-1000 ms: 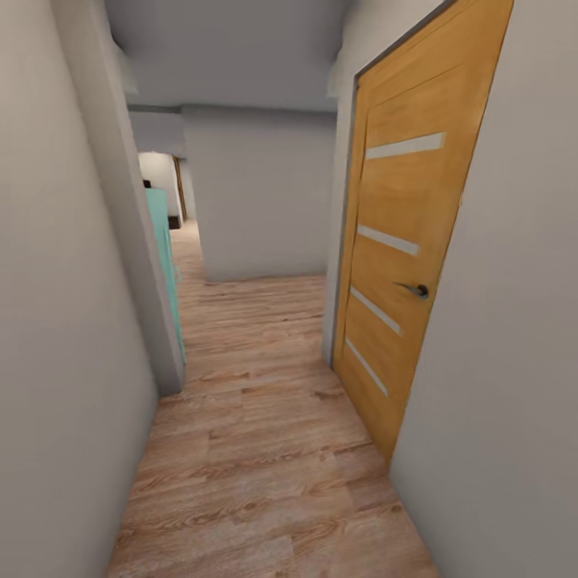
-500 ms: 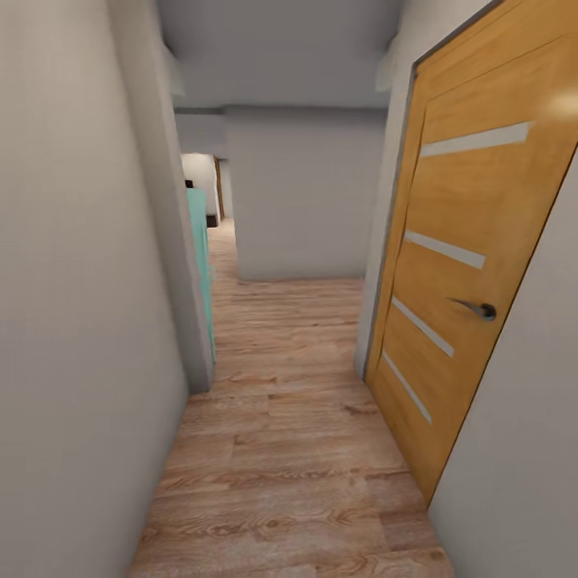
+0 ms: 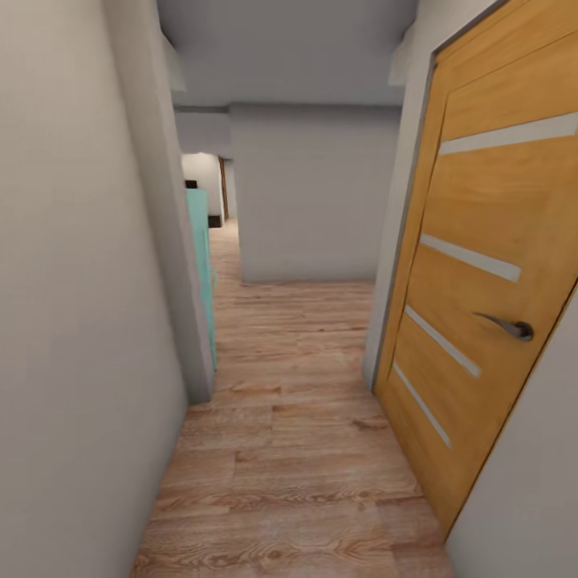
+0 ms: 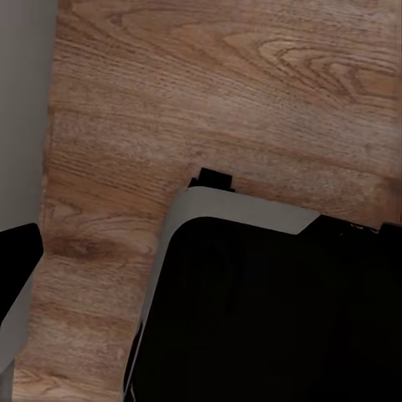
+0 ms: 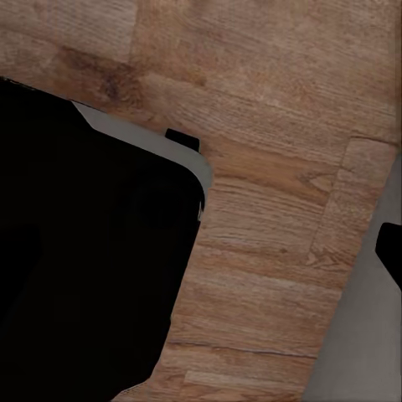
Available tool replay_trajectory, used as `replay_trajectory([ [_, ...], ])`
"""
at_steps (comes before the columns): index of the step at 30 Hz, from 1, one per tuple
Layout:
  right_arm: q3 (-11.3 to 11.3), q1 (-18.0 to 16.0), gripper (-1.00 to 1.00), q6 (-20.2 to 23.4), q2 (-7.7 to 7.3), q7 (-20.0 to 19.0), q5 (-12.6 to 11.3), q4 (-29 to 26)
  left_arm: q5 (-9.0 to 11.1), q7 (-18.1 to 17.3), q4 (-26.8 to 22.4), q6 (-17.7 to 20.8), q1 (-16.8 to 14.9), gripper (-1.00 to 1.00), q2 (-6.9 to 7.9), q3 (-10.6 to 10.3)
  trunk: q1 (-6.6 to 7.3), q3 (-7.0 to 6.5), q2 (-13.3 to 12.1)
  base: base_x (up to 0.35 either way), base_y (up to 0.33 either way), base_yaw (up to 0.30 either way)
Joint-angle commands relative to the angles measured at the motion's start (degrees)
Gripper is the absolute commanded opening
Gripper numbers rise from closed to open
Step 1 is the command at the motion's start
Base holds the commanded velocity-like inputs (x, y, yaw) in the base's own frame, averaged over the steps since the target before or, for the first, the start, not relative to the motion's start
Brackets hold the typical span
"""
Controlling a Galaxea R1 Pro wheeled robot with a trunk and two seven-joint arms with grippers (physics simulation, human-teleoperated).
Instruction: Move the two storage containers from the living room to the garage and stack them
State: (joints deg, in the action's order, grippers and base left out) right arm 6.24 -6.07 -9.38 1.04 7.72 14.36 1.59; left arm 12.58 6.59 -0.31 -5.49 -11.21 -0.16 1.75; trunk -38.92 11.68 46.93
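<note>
The storage containers are out of view, and so are the living room and the garage. I am in a narrow hallway with a light wood-plank floor. In the left wrist view a dark fingertip sits at the frame edge above the planks, beside my black base. In the right wrist view another dark fingertip sits at the edge, with the base opposite. Nothing lies by either fingertip. The spread of the jaws is not visible.
An orange-wood door with a dark handle stands shut close on the right. A pale wall corner juts in on the left, with a teal panel behind it. A grey wall closes the hallway ahead; a passage opens at its left.
The whole picture has shifted: the camera has moved forward along the hallway. The orange door now looks larger and nearer on the right.
</note>
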Motion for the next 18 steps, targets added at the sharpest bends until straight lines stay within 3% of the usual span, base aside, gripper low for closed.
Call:
replay_trajectory([
  [1, 0.37, -0.08, 1.0, -0.2, 0.04, 0.37, 0.09, 0.17, 0.18, 0.1, 0.04, -0.02, -0.04, 1.0, -0.02, 0.16, -0.04, 0.08, 0.05, 0.321, 0.0, 0.001],
  [18, 0.52, -0.08, 1.0, 0.16, 0.11, 0.37, 0.16, 0.17, 0.16, 0.09, 0.04, 0.22, -0.04, 1.0, -0.06, 0.06, -0.04, 0.08, 0.05, 0.321, 0.0, 0.0],
])
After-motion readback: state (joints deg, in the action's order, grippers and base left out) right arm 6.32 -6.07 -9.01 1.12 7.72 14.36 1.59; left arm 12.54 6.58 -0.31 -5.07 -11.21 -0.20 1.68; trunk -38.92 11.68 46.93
